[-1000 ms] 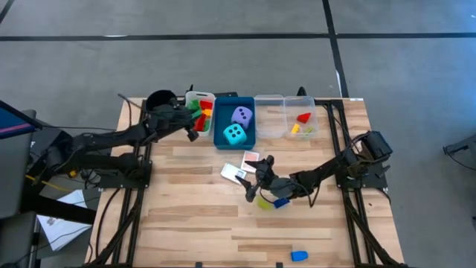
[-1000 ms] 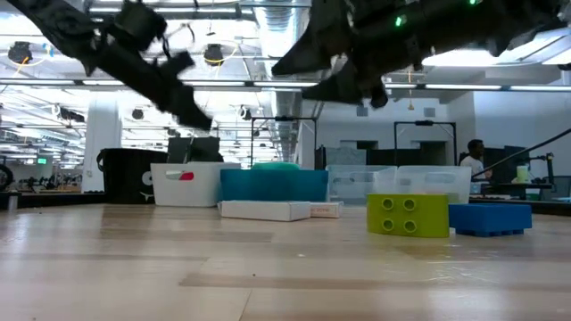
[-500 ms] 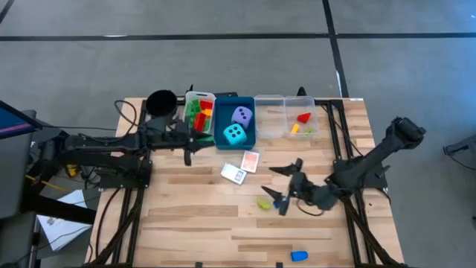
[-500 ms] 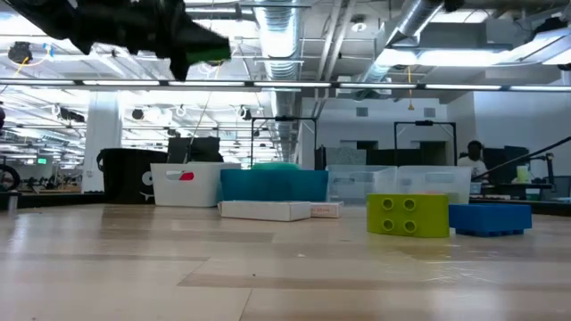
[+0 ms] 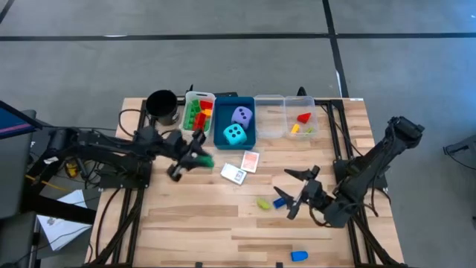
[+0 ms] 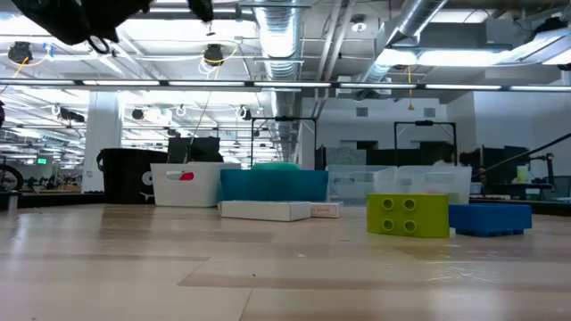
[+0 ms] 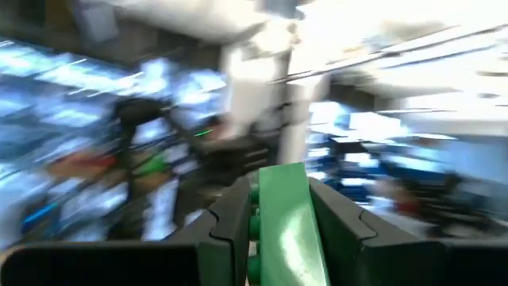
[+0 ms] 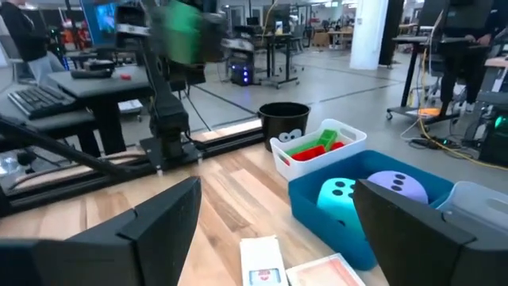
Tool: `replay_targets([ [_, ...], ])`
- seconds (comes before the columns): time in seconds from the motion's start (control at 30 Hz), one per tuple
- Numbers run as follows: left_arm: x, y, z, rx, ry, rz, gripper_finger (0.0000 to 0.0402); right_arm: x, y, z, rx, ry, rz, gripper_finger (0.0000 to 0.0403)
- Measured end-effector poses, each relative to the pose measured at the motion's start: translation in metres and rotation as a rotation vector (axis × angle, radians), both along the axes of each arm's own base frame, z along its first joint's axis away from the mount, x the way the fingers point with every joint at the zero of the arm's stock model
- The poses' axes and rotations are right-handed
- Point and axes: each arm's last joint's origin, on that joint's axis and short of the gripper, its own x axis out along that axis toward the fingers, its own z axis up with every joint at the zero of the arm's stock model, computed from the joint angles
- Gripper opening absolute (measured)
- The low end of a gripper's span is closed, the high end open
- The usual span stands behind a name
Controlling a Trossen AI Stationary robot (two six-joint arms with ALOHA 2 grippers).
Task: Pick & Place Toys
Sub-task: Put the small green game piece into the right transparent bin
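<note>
Both arms have drawn back from the trays: the left gripper (image 5: pixel 199 154) clamps a green brick (image 7: pixel 287 222); the right gripper (image 5: pixel 297 195) hangs open. Both dice (image 5: pixel 235 134) are in the blue tray (image 5: pixel 221 136), while card packs (image 5: pixel 233 174) and loose bricks (image 5: pixel 264 202) remain mid-tabletop (image 5: pixel 186 216).

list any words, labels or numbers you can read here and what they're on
No readable words or numbers anywhere.
Card packs: printed faces, too small to read.
Cyan die and lavender die: dark dots only, no numerals.
Black cup: cartoon eyes, no text.
</note>
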Motion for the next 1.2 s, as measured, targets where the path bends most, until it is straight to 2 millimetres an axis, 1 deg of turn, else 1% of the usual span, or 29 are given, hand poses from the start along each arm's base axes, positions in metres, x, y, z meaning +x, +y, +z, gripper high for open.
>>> replay_targets([
  [0.13, -0.004, -0.011, 0.006, 0.099, -0.111, -0.217, 0.0088, 0.006, 0.001, -0.008, -0.017, 0.016, -0.02, 0.0324],
  [0.33, -0.01, -0.026, 0.005, 0.201, -0.127, -0.46, 0.0088, 0.017, -0.004, -0.017, -0.035, 0.036, -0.06, 0.0324],
  [0.43, -0.011, -0.032, 0.004, 0.225, -0.123, -0.534, 0.0088, 0.02, -0.008, -0.019, -0.038, 0.042, -0.075, 0.0324],
  [0.57, -0.012, -0.035, 0.003, 0.228, -0.121, -0.554, 0.0088, 0.024, -0.012, -0.019, -0.029, 0.049, -0.071, 0.0324],
  [0.67, -0.01, -0.033, 0.003, 0.208, -0.108, -0.508, 0.0088, 0.025, -0.013, -0.019, -0.04, 0.056, -0.076, 0.0324],
  [0.77, -0.003, -0.029, -0.002, 0.156, -0.055, -0.337, 0.0088, 0.026, -0.014, -0.018, -0.068, 0.074, -0.074, 0.0324],
  [0.87, 0.005, -0.025, -0.011, 0.133, 0.025, -0.158, 0.0088, 0.027, -0.013, -0.016, -0.111, 0.095, -0.058, 0.0324],
  [0.97, 0.013, -0.022, -0.02, 0.1, 0.079, -0.039, 0.0088, 0.028, -0.011, -0.013, -0.168, 0.134, 0.004, 0.0324],
  [1.1, 0.023, -0.02, -0.03, -0.002, 0.148, 0.025, 0.0088, 0.032, -0.01, -0.011, -0.219, 0.17, 0.106, 0.0324],
  [1.2, 0.029, -0.019, -0.039, -0.094, 0.215, 0.038, 0.0088, 0.037, -0.014, -0.012, -0.21, 0.18, 0.165, 0.0324],
])
